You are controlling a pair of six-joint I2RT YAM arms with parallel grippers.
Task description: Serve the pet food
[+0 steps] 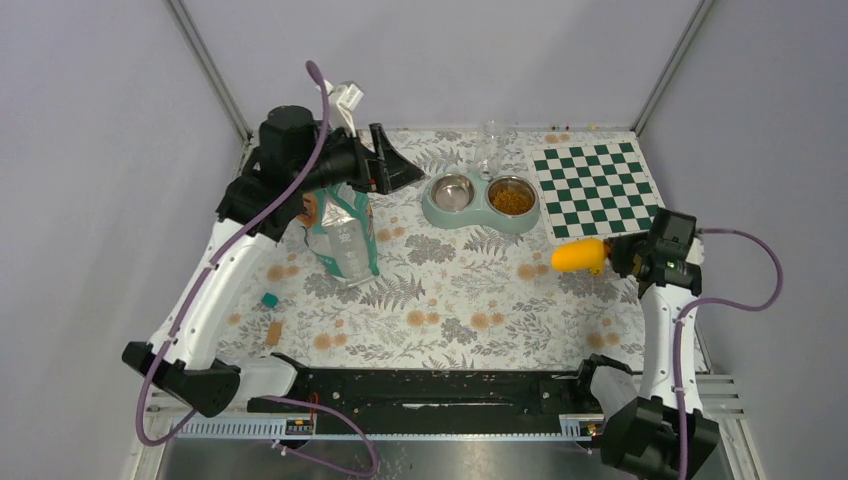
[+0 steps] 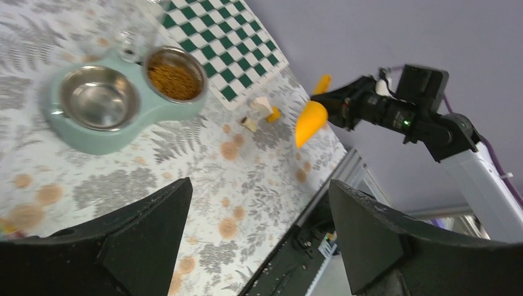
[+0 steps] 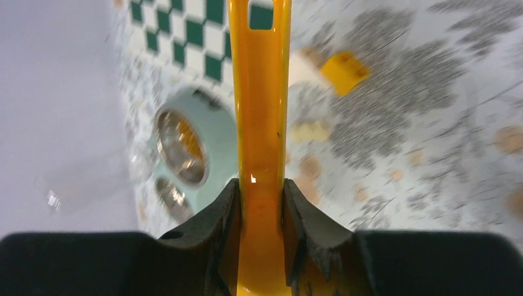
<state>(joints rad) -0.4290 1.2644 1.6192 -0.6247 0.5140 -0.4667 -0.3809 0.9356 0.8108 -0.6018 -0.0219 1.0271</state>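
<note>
Top external: kibble [image 1: 512,201] in rt bowl [image 1: 512,182], bag [image 1: 340,238] left

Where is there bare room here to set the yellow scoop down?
The widest bare patch is the centre of the floral cloth, bordered by the teal bag on the left, the double bowl behind and the held scoop on the right. Crowded: the back row up to the checkerboard, and the left edge with a teal block and a tan block.

Pet food [image 1: 512,201] sits in the feeder [image 1: 482,216], right cup — bag [image 1: 345,238] leftward, checkerboard [image 1: 596,185] rightward.
</note>
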